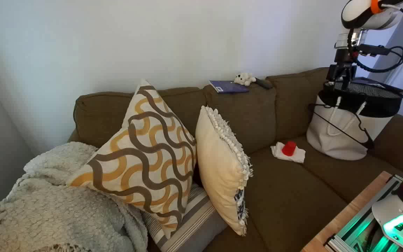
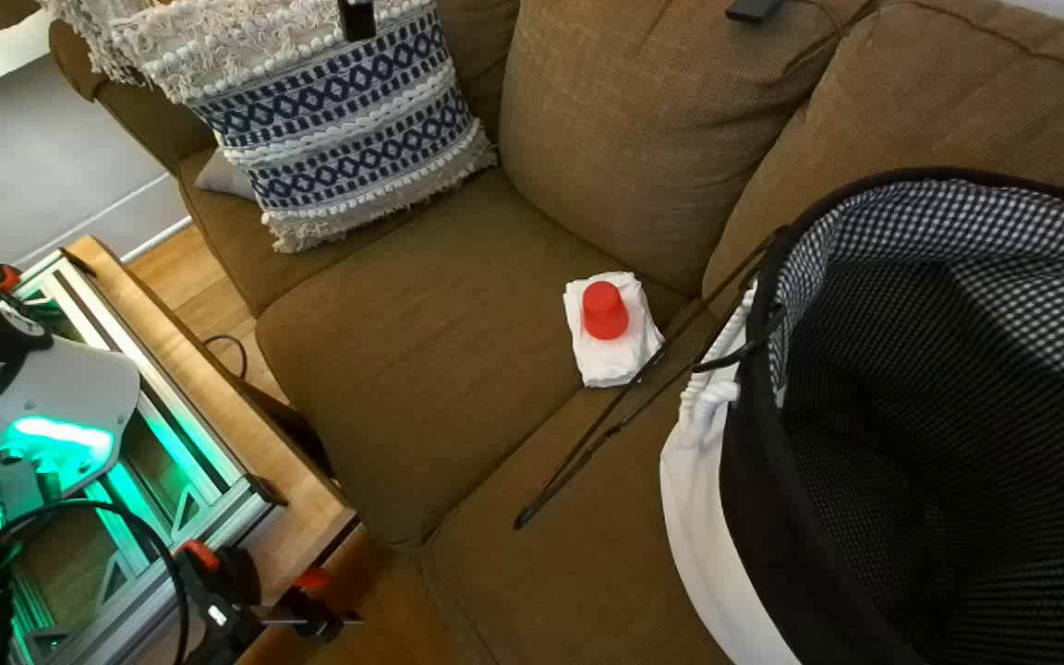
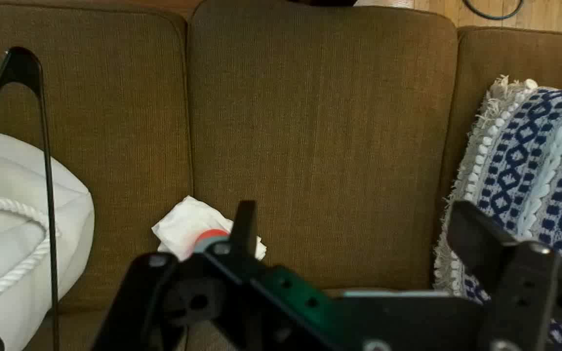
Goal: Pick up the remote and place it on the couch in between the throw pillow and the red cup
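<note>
The remote (image 1: 264, 83) lies dark and slim on top of the couch backrest, beside a small white plush toy. Its end shows at the top edge in an exterior view (image 2: 754, 9); it is out of the wrist view. The couch (image 1: 282, 196) is olive-brown. The cream fringed throw pillow (image 1: 219, 164) stands on the seat; its blue-patterned face shows in the wrist view (image 3: 525, 175). The red cup (image 2: 604, 309) sits on a folded white cloth and is partly hidden by a finger in the wrist view (image 3: 211, 235). My gripper (image 3: 354, 209) is open and empty above the seat.
A white-and-black basket (image 1: 345, 129) stands on the seat beyond the cup, with a black hanger (image 2: 578, 453) at its side. A blue book (image 1: 227, 86) and the plush toy (image 1: 244, 79) lie on the backrest. A wavy-patterned pillow (image 1: 145, 150) leans beside the throw pillow.
</note>
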`<state>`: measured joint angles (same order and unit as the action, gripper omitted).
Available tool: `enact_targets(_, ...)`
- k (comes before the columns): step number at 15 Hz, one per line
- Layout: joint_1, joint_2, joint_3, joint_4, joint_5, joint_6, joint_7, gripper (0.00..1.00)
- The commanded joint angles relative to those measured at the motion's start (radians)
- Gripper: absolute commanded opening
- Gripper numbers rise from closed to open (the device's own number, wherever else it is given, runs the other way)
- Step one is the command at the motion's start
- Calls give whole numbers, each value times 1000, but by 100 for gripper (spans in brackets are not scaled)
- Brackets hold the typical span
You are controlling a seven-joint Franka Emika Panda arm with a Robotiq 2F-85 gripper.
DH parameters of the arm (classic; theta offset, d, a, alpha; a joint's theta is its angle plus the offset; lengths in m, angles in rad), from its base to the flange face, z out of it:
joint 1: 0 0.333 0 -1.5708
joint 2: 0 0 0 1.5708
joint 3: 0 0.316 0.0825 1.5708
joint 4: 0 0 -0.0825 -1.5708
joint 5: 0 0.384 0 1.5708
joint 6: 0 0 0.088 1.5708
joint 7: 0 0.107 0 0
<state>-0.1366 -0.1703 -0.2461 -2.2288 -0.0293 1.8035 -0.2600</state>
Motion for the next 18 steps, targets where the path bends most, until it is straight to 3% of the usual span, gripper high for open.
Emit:
enact_targets(1, -14, 1, 13, 1, 2, -1, -2, 100)
enact_targets(2, -14, 1, 13, 1, 2, -1, -2, 100)
enact_targets(5, -29, -22, 11, -1, -1, 174, 54, 100)
enact_targets(11, -78, 208, -5, 300, -170, 445, 50, 100)
enact_targets(12, -83, 262, -8, 357, -173, 467, 52, 100)
enact_targets(15, -94, 376, 18, 480, 22, 397, -82, 100)
enact_targets(16, -89, 289, 12, 389, -75, 440, -3, 100)
enact_targets(18, -90, 334, 20, 421, -64, 442, -11, 100)
